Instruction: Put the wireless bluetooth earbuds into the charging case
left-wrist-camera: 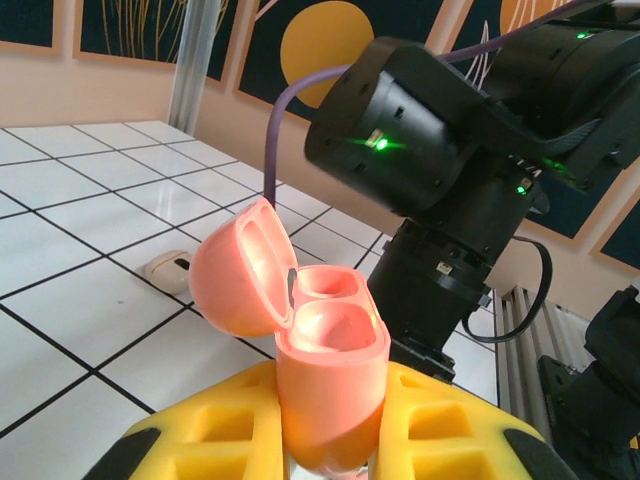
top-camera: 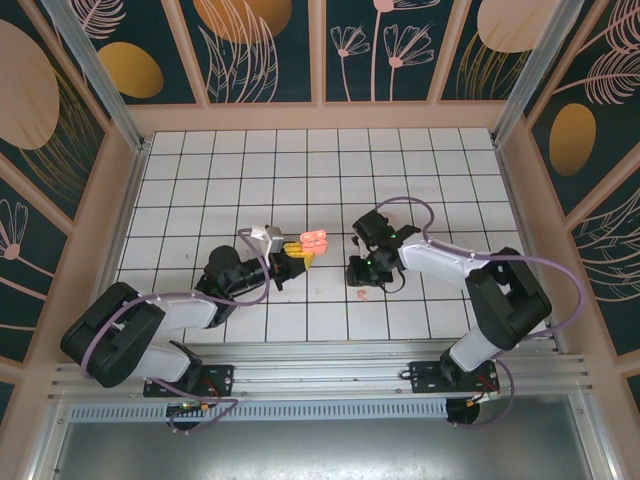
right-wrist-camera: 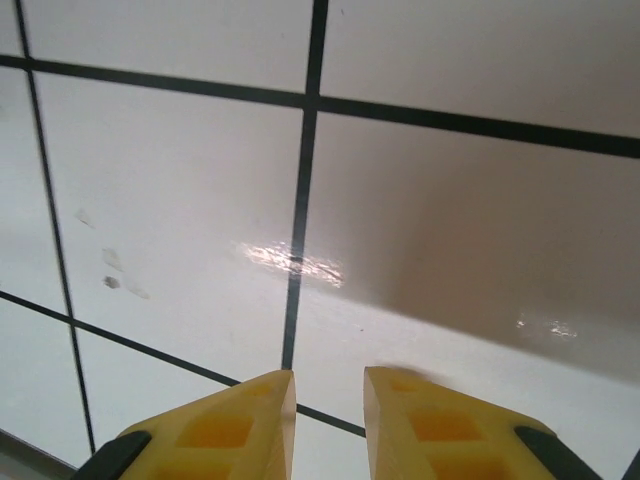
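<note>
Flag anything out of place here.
The pale whitish plastic earbud lies loose on the white tiled table, while both sockets of the open coral-orange plastic charging case in the left end effector stand empty.

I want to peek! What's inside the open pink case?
Two hollow wells in the charging case, both looking empty. Yellow fingers of the left gripper cover its bottom.

You're in a lab test cell. Your arms (top-camera: 150,320) are bolted to an aluminium rail (top-camera: 320,372) at a gridded white tabletop (top-camera: 320,170), walled by floral panels (top-camera: 260,50).
</note>
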Controlling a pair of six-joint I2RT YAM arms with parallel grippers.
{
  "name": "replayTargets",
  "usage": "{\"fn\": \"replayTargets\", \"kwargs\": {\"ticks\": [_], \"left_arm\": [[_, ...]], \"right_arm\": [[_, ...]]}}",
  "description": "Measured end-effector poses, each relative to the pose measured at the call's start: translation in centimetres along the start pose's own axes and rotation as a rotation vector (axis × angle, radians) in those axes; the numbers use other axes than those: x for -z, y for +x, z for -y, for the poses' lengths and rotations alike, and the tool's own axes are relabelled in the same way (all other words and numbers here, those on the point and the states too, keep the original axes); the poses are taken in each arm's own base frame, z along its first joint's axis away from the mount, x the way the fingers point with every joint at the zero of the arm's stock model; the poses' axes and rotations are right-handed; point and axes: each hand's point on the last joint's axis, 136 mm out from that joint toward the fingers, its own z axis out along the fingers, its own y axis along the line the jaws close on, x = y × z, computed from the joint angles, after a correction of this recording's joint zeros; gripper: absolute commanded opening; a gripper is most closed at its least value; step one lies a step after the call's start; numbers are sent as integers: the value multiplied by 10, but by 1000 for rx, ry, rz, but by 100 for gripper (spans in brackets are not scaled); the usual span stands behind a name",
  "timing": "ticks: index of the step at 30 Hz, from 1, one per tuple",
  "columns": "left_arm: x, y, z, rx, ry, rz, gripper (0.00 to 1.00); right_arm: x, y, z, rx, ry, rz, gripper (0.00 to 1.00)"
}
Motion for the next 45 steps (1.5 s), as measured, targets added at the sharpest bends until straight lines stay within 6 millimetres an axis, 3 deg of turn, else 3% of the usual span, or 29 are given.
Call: {"fn": "replayTargets", "kwargs": {"ticks": [23,34,45], "left_arm": [[-3,8,-8,1,-12,10,2],[-3,8,-8,1,-11,9,2],[-4,8,-8,5,-11,10,2]], "right_arm": [[21,-14,-13,-109,-129,176,24],[11,10,15,-56,30,49,39],[-6,18,24,4,105,-71,38]]}}
